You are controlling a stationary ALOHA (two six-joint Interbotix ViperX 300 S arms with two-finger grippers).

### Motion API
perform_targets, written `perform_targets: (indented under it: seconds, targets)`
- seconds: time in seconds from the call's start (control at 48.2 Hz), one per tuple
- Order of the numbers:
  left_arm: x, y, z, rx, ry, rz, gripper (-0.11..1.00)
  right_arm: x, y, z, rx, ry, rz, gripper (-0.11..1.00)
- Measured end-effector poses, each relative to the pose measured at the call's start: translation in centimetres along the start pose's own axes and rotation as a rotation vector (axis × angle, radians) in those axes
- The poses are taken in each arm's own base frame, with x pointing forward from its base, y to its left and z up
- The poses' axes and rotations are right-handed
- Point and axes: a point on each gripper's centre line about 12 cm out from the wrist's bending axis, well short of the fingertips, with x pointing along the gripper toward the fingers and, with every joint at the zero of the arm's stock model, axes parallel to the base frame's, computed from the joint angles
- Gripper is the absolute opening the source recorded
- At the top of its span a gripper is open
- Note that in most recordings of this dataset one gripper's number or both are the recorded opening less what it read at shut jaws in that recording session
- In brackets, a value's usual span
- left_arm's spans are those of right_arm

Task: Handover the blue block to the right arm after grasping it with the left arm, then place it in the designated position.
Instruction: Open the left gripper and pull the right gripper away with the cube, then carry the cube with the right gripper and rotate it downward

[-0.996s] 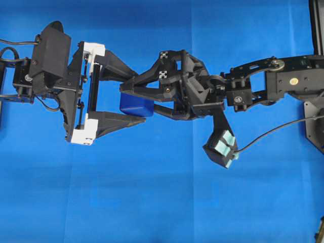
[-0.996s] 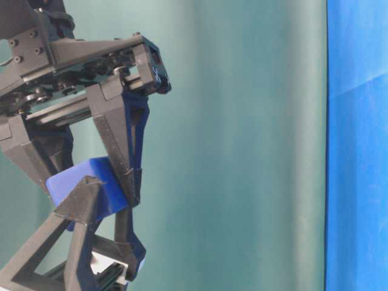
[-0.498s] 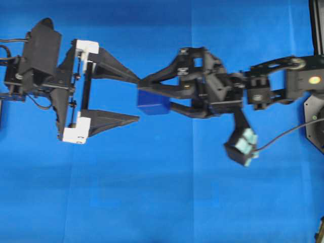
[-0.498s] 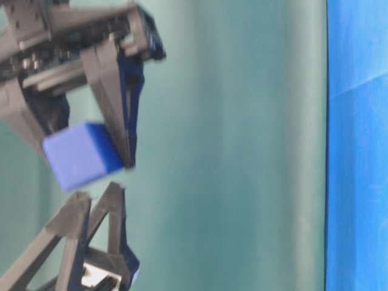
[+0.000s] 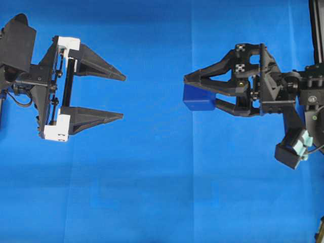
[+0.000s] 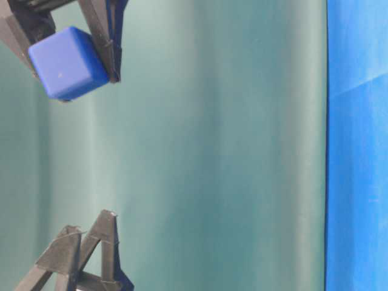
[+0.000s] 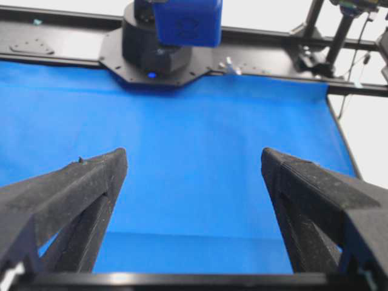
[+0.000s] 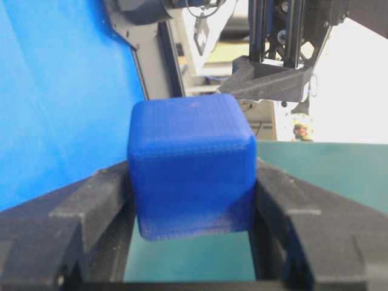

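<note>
Bare blue cloth [image 5: 152,192] between arms, nothing in the way

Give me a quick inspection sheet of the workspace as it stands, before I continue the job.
Surface: blue cloth, flat, faint fold lines.
Job's things: blue block clamped between the fingers of the right end effector, off the cloth; no marked placement spot seen.
Clutter: nothing seen.
Grippers: left end effector open wide and empty, apart from the block; right end effector shut on the block, the block's far end sticking out past the fingertips.
Cables: black cable at the left arm's wrist; thin one at the right edge near the right wrist camera.
Surroundings: teal backdrop in the table-level view; black frame rail beyond the cloth.
</note>
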Motion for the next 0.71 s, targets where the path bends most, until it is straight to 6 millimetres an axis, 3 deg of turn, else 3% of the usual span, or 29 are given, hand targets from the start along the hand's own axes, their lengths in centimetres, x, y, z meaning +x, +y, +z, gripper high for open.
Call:
perform_targets:
  seconds: [0.27, 0.706]
  targets:
    - [0.00, 0.15, 0.02, 0.004, 0.000, 0.005, 0.93, 0.00, 0.07, 0.05, 0.068, -0.001, 0.005, 0.36]
    - [0.04, 0.15, -0.03, 0.016, 0.001, 0.005, 0.93, -0.06, 0.33, 0.29, 0.711, -0.007, 0.032, 0.36]
